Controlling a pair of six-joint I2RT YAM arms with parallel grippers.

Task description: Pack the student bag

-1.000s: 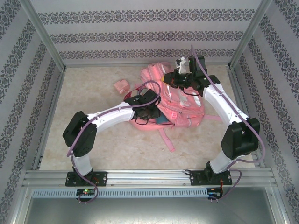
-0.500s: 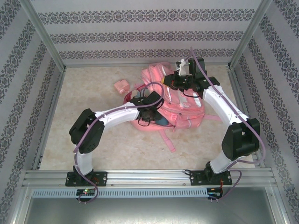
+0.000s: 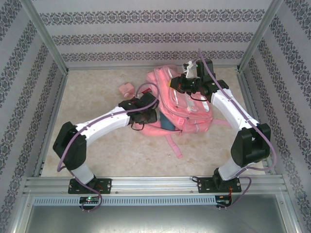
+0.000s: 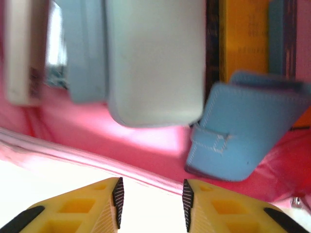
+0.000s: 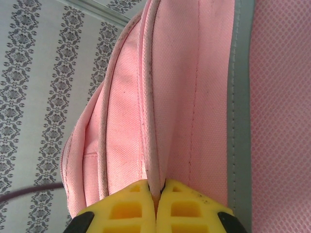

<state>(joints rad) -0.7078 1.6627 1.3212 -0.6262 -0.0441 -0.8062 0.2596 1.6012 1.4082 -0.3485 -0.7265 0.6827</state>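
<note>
Student bag (image 3: 194,116) lies flat on the far half of the tabletop (image 3: 97,145), a little right of centre, with its top end close to the far edge. Over the last second my left arm leaned in toward the bag's mouth and has now drawn back, its elbow swinging out toward the near left corner. The left gripper (image 4: 151,196) now sits just at the opening on the bag's left side. Its fingers stand partly apart with nothing between them, so I judge that a drop into the bag has just finished. Past those fingers I can see a pale pouch (image 4: 155,63), a blue case (image 4: 243,131) and a yellow book (image 4: 243,34) lying inside against the pink lining. The right gripper (image 5: 158,191) has not shifted. Its fingers are pressed together on a ridge of the bag's pink fabric near the far side, which I take to be holding the mouth open. A small pink box (image 3: 127,89) remains on the tabletop, left of the bag and apart from it, so to my eye the packing is well along but may not be finished.
</note>
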